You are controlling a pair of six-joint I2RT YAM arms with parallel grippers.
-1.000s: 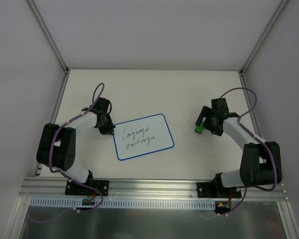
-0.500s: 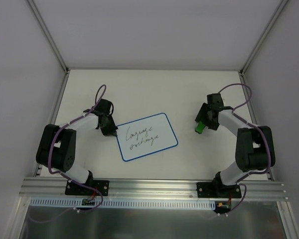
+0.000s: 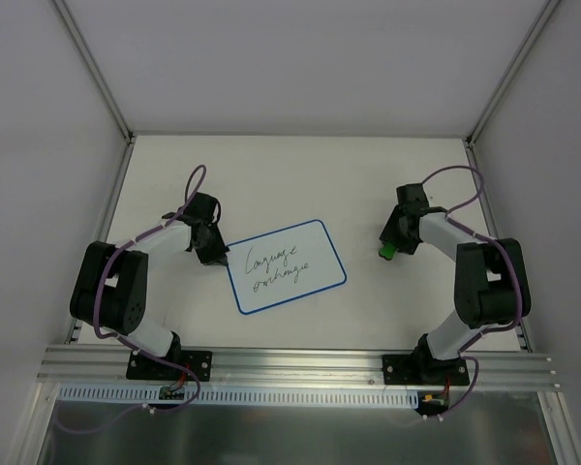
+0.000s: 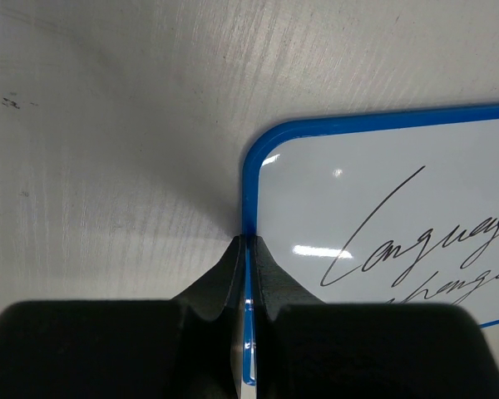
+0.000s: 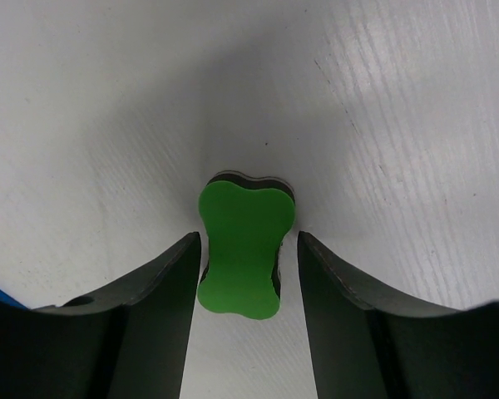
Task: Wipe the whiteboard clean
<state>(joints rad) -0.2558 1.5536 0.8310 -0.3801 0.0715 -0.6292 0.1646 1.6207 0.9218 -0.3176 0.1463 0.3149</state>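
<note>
White table (image 3: 300, 165) beneath whiteboard (image 3: 283, 264), pale walls (image 3: 300, 58)

Whole table (image 3: 368, 174) taken in from high above its near edge, looked down on steeply, both wrist views held close and low over the surface, left one aimed along the whiteboard (image 4: 382, 208) edge, right one at the green eraser (image 5: 243, 249), both objects also caught overhead.

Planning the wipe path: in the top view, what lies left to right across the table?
left gripper → whiteboard → eraser
</note>
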